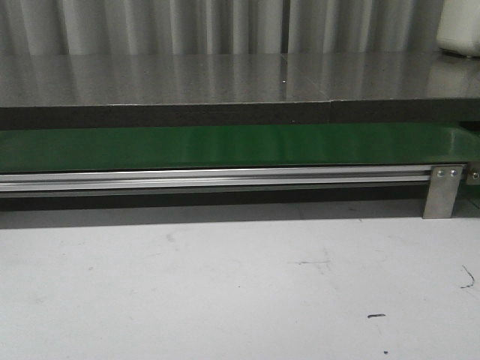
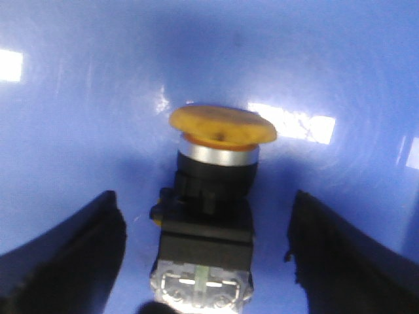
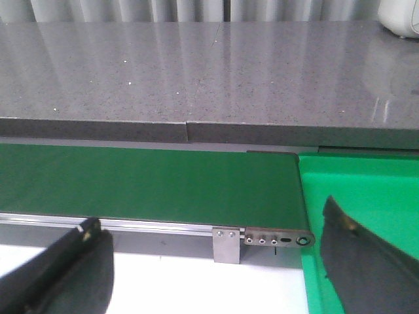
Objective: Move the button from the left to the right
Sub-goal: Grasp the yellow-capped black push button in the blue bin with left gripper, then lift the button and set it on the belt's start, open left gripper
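Orange-capped black button (image 2: 213,196) sits between the spread left tool (image 2: 206,255); right tool (image 3: 216,261) released.

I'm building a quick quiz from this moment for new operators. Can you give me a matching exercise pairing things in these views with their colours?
Things:
1. button cap
2. button body
3. surface under the button
4. conveyor belt

Colours:
A. green
B. black
C. orange-yellow
D. blue

Pairs: 1-C, 2-B, 3-D, 4-A

The button stands between the open fingers of the left gripper; the right gripper is open too, holding nothing.
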`<action>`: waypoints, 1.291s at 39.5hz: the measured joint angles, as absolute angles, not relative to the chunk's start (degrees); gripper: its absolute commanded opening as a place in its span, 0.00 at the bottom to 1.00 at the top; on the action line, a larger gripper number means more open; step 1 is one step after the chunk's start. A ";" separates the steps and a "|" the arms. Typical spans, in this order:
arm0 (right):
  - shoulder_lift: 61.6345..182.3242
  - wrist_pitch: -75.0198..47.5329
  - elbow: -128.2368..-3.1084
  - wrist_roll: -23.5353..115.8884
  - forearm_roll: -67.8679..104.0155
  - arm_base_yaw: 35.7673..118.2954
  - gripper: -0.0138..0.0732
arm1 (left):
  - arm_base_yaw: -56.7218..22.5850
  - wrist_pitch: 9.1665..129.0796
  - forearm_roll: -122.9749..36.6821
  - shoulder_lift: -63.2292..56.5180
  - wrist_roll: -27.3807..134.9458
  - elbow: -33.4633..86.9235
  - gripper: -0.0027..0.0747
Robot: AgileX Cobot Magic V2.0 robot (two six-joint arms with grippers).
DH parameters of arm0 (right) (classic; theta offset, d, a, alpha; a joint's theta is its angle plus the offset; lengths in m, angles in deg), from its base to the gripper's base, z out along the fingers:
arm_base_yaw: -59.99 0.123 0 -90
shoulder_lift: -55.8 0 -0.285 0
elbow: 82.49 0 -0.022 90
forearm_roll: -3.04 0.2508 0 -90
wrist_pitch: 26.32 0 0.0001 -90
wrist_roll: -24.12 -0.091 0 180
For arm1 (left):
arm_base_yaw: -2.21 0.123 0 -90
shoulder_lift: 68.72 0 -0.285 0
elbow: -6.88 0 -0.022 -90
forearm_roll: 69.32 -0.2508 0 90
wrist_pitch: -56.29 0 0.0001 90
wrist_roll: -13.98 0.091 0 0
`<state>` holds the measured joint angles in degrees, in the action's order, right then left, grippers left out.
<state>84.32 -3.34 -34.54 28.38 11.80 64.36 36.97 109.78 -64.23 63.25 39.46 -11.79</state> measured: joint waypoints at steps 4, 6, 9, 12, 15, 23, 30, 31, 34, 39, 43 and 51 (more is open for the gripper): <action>84.32 -3.34 -34.54 28.38 11.80 64.36 0.91 | 36.97 110.34 -64.23 63.36 39.54 -11.79 0.30; 84.32 -3.34 -34.54 28.38 11.80 64.36 0.91 | 36.97 110.58 -64.35 63.36 39.54 -11.79 0.24; 84.32 -3.34 -34.54 28.38 11.80 64.36 0.91 | 36.97 110.58 -64.35 63.36 39.54 -11.92 0.18; 84.32 -3.34 -34.54 28.38 11.80 64.36 0.91 | 36.97 110.91 -64.35 63.36 39.54 -12.18 0.17; 84.32 -3.34 -34.54 28.38 11.80 64.36 0.91 | 36.97 111.29 -64.35 63.46 39.54 -12.94 0.17; 84.32 -3.34 -34.54 28.38 11.80 64.36 0.91 | 36.97 112.88 -63.07 61.15 39.54 -16.77 0.17; 84.32 -3.34 -34.54 28.38 11.80 64.36 0.91 | 35.86 114.38 -58.04 55.96 39.54 -19.12 0.17; 84.32 -3.34 -34.54 28.38 11.80 64.36 0.91 | 35.34 114.88 -57.41 55.14 39.54 -19.24 0.17; 84.32 -3.34 -34.54 28.38 11.80 64.36 0.91 | 33.14 116.54 -55.95 53.63 39.54 -19.47 0.17; 84.32 -3.34 -34.54 28.38 11.80 64.36 0.91 | 28.17 120.64 -55.31 53.20 37.88 -19.69 0.17; 84.32 -3.34 -34.54 28.38 11.80 64.36 0.91 | 23.85 123.24 -55.23 53.20 35.53 -19.69 0.15; 84.32 -3.34 -34.54 28.38 11.80 64.36 0.91 | 16.81 124.27 -57.66 54.03 31.21 -19.69 0.06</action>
